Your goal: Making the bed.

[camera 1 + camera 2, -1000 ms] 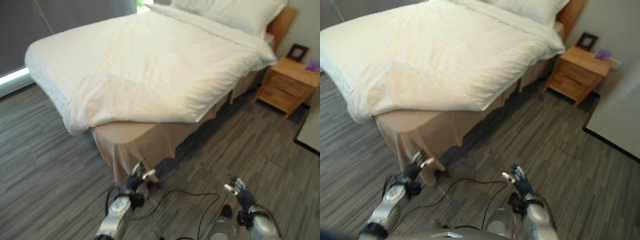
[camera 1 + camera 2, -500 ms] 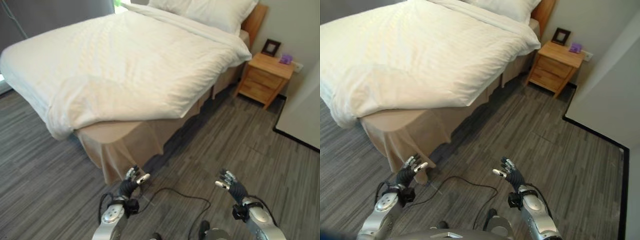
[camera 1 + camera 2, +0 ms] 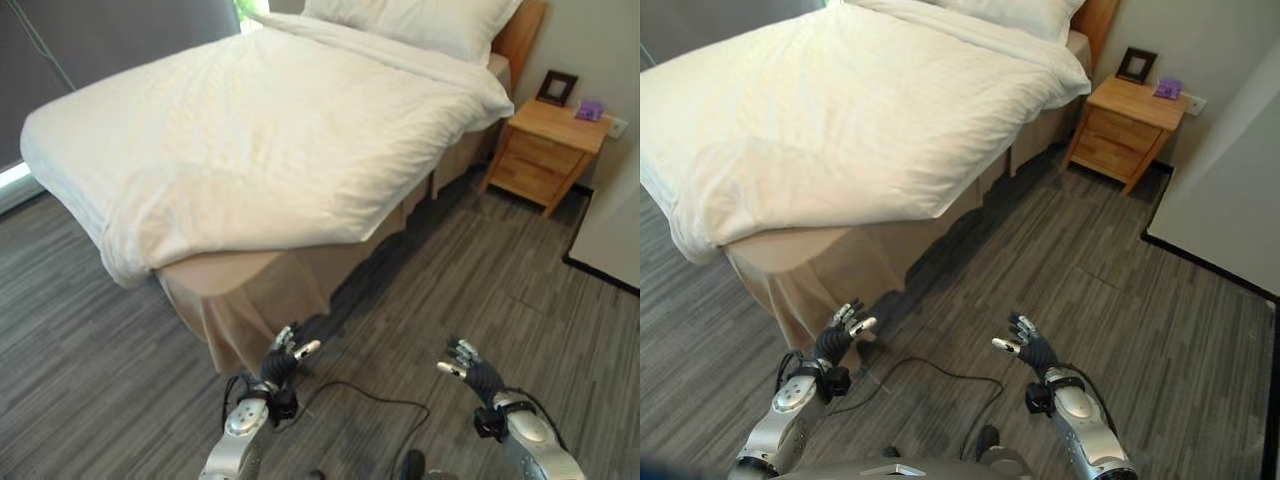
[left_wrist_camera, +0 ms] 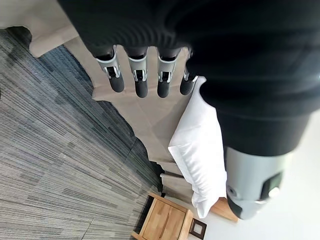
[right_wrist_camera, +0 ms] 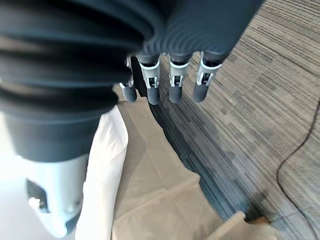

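Standing at bed (image 3: 250,300) foot corner, both hands raised over grey floor (image 3: 1120,300), well short of bedding. Left hand (image 3: 280,366) empty, fingers (image 4: 141,82) straight and relaxed, near tan skirt (image 3: 250,310) corner. Right hand (image 3: 1028,348) empty too, fingers (image 5: 175,87) loosely extended, over bare floor. White duvet (image 3: 260,140) spread across mattress, near corner overhanging skirt. Pillow (image 3: 420,20) at headboard end. Wooden nightstand (image 3: 545,150) beside bed, dark frame (image 3: 556,87) and small purple item (image 3: 590,109) on top.
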Controlling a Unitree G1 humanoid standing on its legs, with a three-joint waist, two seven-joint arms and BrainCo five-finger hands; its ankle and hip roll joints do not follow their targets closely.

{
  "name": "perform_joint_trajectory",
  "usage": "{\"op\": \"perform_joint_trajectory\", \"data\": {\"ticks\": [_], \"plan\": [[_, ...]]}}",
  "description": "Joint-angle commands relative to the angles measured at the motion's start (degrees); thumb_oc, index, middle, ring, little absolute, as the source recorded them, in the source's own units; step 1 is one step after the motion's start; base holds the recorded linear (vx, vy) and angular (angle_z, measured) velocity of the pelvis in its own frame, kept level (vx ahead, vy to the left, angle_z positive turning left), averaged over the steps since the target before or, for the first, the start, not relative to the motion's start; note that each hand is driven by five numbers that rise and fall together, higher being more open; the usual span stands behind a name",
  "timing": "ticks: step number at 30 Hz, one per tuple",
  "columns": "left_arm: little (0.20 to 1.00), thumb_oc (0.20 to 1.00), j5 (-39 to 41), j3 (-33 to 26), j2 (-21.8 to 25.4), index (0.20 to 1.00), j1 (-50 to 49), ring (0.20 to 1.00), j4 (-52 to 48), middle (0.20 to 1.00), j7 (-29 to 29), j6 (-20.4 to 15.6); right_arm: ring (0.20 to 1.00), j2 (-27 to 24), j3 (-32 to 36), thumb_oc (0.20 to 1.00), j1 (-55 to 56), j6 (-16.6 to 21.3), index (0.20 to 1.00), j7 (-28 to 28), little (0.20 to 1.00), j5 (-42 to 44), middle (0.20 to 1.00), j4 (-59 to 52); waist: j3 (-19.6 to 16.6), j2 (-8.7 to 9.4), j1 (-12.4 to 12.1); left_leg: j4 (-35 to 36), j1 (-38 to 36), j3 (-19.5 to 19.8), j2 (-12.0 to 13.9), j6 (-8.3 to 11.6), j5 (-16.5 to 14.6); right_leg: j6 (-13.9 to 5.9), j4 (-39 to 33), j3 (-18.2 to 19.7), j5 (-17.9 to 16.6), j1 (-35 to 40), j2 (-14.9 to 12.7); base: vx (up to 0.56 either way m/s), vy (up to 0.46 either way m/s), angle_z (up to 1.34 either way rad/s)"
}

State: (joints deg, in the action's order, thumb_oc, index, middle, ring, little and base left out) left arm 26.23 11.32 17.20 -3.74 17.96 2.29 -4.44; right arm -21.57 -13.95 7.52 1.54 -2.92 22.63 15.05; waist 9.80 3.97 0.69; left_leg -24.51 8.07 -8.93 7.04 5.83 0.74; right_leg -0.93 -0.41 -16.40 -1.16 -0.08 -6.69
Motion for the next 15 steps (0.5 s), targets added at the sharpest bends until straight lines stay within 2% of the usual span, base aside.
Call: {"op": "perform_joint_trajectory", "data": {"ticks": [1,2,3,4,5,6,7,8,9,10,12,14,15], "plan": [[1.000,1.000,0.79,-1.33,0.44,1.000,1.40,1.000,-1.87,1.000,1.16,-3.08,1.000,-1.37,1.11,1.000,-2.06,3.61,1.000,0.89,1.000,-0.28,1.000,-1.03,0.17,-0.22,-0.57,4.68,-2.00,2.76,-0.16,-0.36,4.20,-2.22,1.78,2.83,1.68,4.52,0.64,0.07,0.012,-0.49],[1.000,1.000,0.79,-1.33,0.44,1.000,1.41,1.000,-1.87,1.000,1.16,-3.08,1.000,-1.37,1.11,1.000,-2.06,3.61,1.000,0.89,1.000,-0.28,1.000,-1.03,0.20,-0.21,-0.58,4.70,-2.04,2.74,-0.16,-0.36,4.20,-2.22,1.78,2.84,1.69,4.54,0.63,0.17,0.056,-0.41],[1.000,1.000,1.20,-2.00,0.21,1.000,0.73,1.000,-1.65,1.000,1.32,-3.27,1.000,-1.56,2.26,1.000,-2.11,4.05,1.000,1.38,1.000,0.12,1.000,-1.65,-0.48,-0.02,-1.25,10.68,-1.13,2.53,2.27,-0.55,4.70,-3.09,1.16,3.04,2.13,5.90,-0.11,0.22,0.068,-0.11],[1.000,1.000,1.12,-2.12,0.18,1.000,0.38,1.000,-1.31,1.000,1.40,-3.21,1.000,-1.49,2.78,1.000,-2.00,4.28,1.000,1.53,1.000,0.35,1.000,-1.54,-0.94,-0.25,-1.66,15.78,-1.40,2.50,3.11,-0.40,5.36,-3.56,0.81,3.16,2.45,6.61,-0.13,0.30,0.108,0.16],[1.000,1.000,1.09,-2.04,0.11,1.000,0.15,1.000,-0.94,1.000,1.47,-3.25,1.000,-1.55,2.94,1.000,-2.11,4.47,1.000,1.74,1.000,0.27,1.000,-0.96,-1.15,-0.89,-1.97,19.86,-1.42,2.58,4.00,0.14,7.50,-3.90,0.59,3.10,3.01,7.33,0.12,0.28,0.139,0.25],[1.000,1.000,1.20,-2.07,-0.06,1.000,-0.14,1.000,-0.47,1.000,1.76,-3.28,1.000,-1.75,2.96,1.000,-2.46,4.81,1.000,2.06,1.000,0.00,1.000,-0.74,-1.47,-2.05,-2.53,23.77,0.29,2.66,5.53,1.28,11.12,-4.36,0.34,3.11,3.83,8.37,0.39,0.19,0.107,0.28],[1.000,1.000,1.19,-2.05,-0.10,1.000,-0.16,1.000,-0.46,1.000,1.77,-3.30,1.000,-1.79,2.95,1.000,-2.45,4.84,1.000,2.06,1.000,0.00,1.000,-0.72,-1.44,-2.05,-2.48,24.51,-0.15,2.64,5.48,1.38,11.54,-4.32,0.39,3.05,3.95,8.48,0.40,0.30,0.175,0.36],[1.000,1.000,1.79,-2.21,-0.62,1.000,-0.34,1.000,-0.05,1.000,2.11,-3.30,1.000,-2.36,2.77,1.000,-3.24,4.84,1.000,2.60,1.000,-1.08,1.000,-0.55,-1.70,-3.22,-2.73,27.91,1.70,-0.91,7.73,2.72,13.84,-4.80,0.15,2.73,5.31,10.98,-0.30,0.45,0.233,0.39],[1.000,1.000,2.08,-2.70,-1.16,1.000,-0.64,1.000,0.38,1.000,2.29,-3.15,1.000,-2.30,2.44,1.000,-4.00,4.65,1.000,2.97,1.000,-2.01,1.000,-0.96,-2.36,-4.42,-3.37,28.95,3.25,-4.83,9.52,3.35,15.38,-5.50,0.33,2.68,6.83,13.66,-0.88,0.45,0.239,0.36],[1.000,1.000,2.08,-2.70,-1.16,1.000,-0.66,1.000,0.36,1.000,2.29,-3.14,1.000,-2.30,2.43,1.000,-3.98,4.64,1.000,2.97,1.000,-2.02,1.000,-0.97,-2.30,-4.34,-3.46,28.98,3.09,-4.98,9.47,3.37,15.35,-5.52,0.36,2.77,6.88,13.71,-0.98,0.42,0.208,0.06],[1.000,1.000,2.04,-3.04,-1.30,1.000,-1.26,1.000,0.62,1.000,2.21,-2.99,1.000,-1.72,1.72,1.000,-4.53,4.24,1.000,2.98,1.000,-2.69,1.000,-0.98,-3.48,-5.37,-4.27,28.57,3.33,-6.74,10.37,3.86,17.21,-6.36,0.35,2.91,8.07,16.45,-1.78,0.40,0.201,-0.47],[1.000,1.000,1.80,-3.14,-1.08,1.000,-1.55,1.000,1.10,1.000,2.25,-2.86,1.000,-0.41,0.47,1.000,-4.85,3.82,1.000,2.61,1.000,-2.94,1.000,-0.99,-5.07,-5.28,-4.70,27.39,2.89,-8.19,9.52,2.92,16.66,-7.40,1.00,3.16,8.30,18.34,-3.77,0.49,0.268,-0.77],[1.000,1.000,1.47,-3.20,-0.60,1.000,-1.45,1.000,1.01,1.000,2.31,-2.88,1.000,0.30,-0.10,1.000,-4.82,3.81,1.000,2.47,1.000,-3.12,1.000,-0.78,-5.78,-4.52,-5.03,26.40,3.28,-8.72,8.98,2.60,16.19,-8.07,1.93,3.56,8.05,18.15,-5.42,0.47,0.287,-0.38]]}}
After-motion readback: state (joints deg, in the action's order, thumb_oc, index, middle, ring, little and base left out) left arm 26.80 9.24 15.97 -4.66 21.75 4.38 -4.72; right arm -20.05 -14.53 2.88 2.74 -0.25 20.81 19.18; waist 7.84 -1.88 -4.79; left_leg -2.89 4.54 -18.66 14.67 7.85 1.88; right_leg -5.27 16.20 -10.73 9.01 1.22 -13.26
